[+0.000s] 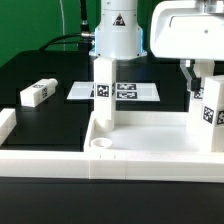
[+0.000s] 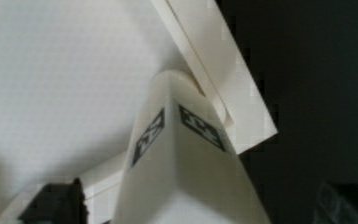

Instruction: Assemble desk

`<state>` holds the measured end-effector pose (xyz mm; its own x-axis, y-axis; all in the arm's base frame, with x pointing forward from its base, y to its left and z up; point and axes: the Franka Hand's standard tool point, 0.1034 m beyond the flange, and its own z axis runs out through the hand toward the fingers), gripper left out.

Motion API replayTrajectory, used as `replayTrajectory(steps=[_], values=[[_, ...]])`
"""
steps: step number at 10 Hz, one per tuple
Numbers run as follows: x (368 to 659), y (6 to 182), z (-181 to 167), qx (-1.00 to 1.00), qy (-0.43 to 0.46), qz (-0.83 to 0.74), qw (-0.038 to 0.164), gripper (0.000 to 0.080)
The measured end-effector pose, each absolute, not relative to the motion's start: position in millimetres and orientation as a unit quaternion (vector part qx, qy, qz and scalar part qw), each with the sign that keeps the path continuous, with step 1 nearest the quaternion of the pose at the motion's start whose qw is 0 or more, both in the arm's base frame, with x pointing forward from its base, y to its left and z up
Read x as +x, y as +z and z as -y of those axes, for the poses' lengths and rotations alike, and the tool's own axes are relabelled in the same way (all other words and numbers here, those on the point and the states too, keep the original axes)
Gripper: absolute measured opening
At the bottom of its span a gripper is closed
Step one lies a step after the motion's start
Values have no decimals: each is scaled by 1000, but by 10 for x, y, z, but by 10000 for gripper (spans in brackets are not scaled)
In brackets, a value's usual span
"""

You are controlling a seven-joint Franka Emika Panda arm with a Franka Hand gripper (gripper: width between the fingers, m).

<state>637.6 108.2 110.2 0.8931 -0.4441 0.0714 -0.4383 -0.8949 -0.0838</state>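
Note:
The white desk top (image 1: 150,160) lies upside down at the front, its rim raised and a round socket (image 1: 102,145) at its near corner. One tagged leg (image 1: 104,88) stands upright in its far corner on the exterior view's left. A second tagged leg (image 1: 211,110) stands in the corner on the exterior view's right. My gripper (image 1: 202,78) hangs over that leg, open, with a finger on each side of its top. In the wrist view the same leg (image 2: 190,150) rises between my fingers (image 2: 59,205) against the tray floor (image 2: 69,80); a gap shows beside the leg.
A third loose leg (image 1: 37,93) lies on the black table at the exterior view's left. The marker board (image 1: 125,91) lies flat behind the tray. A low white rail (image 1: 6,125) runs along the exterior view's left edge. The robot's base (image 1: 118,35) stands at the back.

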Motion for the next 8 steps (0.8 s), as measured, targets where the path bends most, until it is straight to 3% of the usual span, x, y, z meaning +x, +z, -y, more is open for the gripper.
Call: replayTrajectory(steps=[8], values=[[6377, 1097, -1071, -997, -52, 60, 4, 649]])
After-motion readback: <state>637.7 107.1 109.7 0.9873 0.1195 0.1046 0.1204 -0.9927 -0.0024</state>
